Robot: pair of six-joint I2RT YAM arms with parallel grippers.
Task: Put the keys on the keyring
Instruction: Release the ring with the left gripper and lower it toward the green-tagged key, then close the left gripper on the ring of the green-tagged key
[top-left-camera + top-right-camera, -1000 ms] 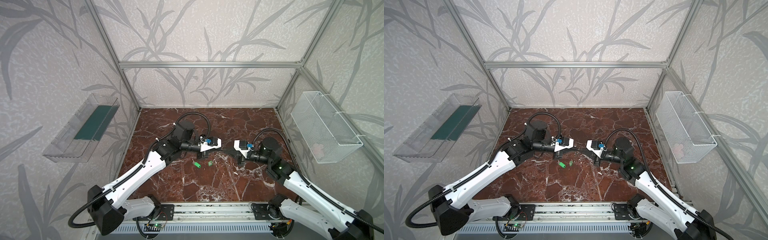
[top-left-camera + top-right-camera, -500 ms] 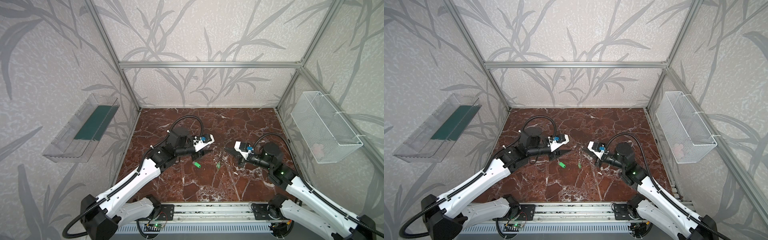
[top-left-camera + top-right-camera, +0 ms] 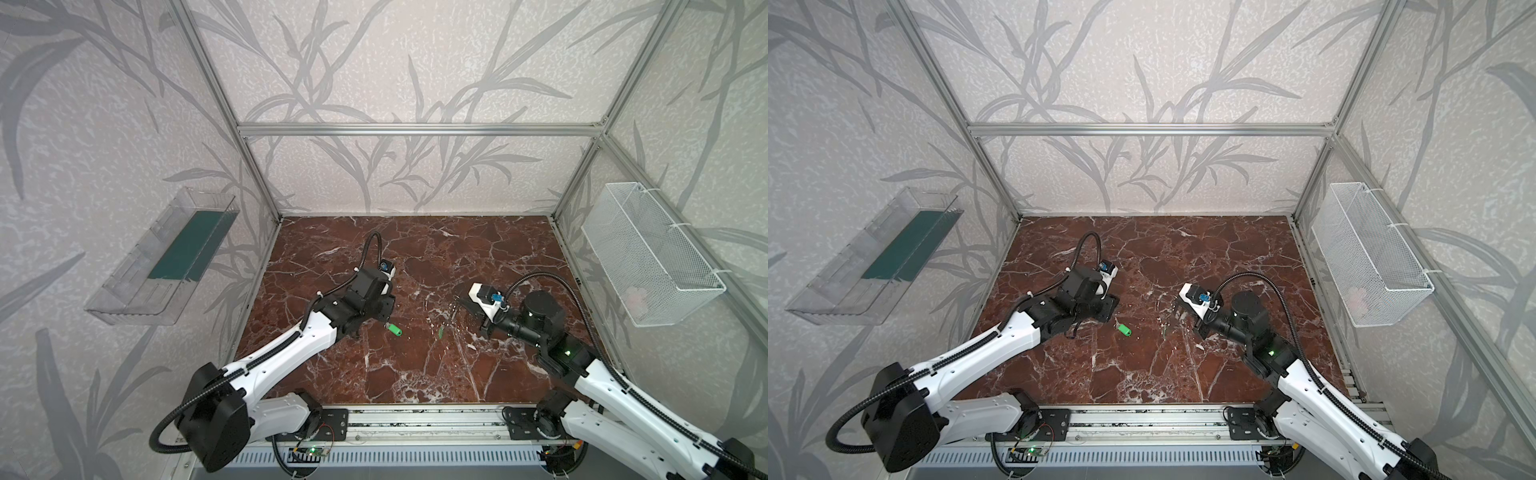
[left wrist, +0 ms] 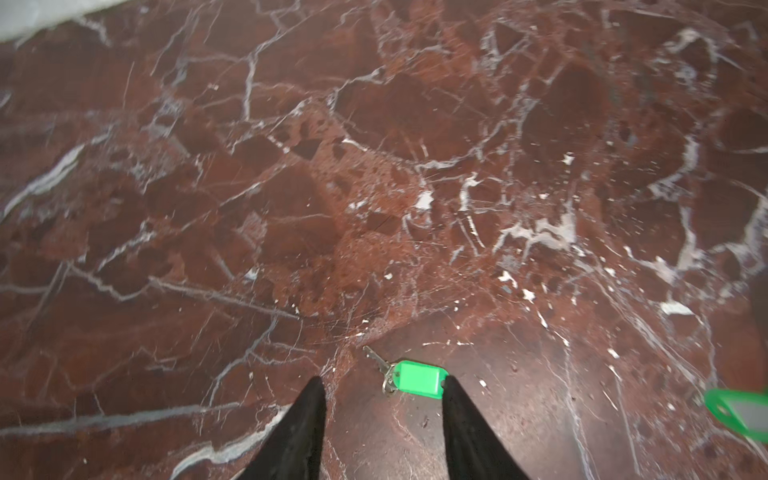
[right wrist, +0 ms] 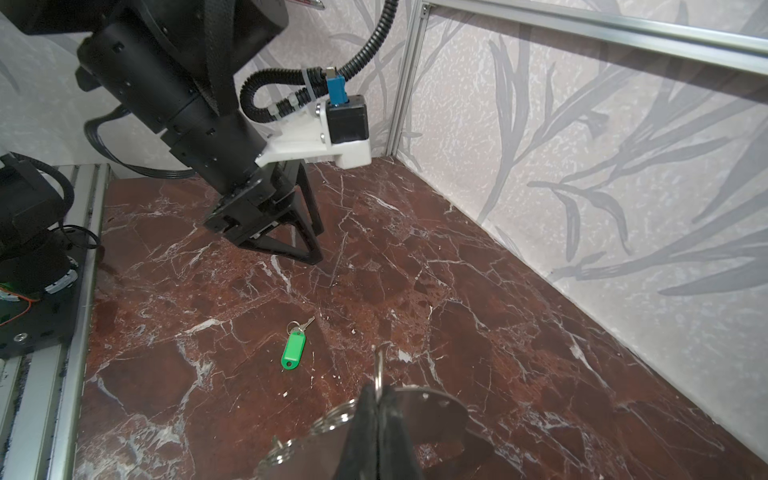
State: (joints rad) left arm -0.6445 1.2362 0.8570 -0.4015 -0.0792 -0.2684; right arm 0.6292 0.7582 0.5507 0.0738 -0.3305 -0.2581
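Observation:
One green key [image 4: 417,379] with its small metal key lies flat on the marble floor, also seen in both top views [image 3: 394,329] [image 3: 1124,330] and in the right wrist view [image 5: 293,345]. My left gripper [image 4: 383,384] is open well above the floor, and neither fingertip [image 4: 451,388] touches the tag. A second green key [image 4: 744,411] shows at the frame edge and as a thin upright sliver [image 3: 441,331] below my right gripper; what carries it is hidden. My right gripper [image 5: 378,392] is shut on a wire ring of the keyring, whose grey plate [image 5: 432,409] hangs under the fingers.
A clear plastic bin [image 3: 166,257] hangs on the left wall and a white wire basket [image 3: 648,253] on the right wall. An aluminium rail [image 3: 415,419] runs along the front edge. The left arm's wrist [image 5: 216,137] looms close in the right wrist view.
My left gripper went from shut to open, drew back from the middle toward the left and tipped down over the lying green key. The right gripper drew back slightly, still shut.

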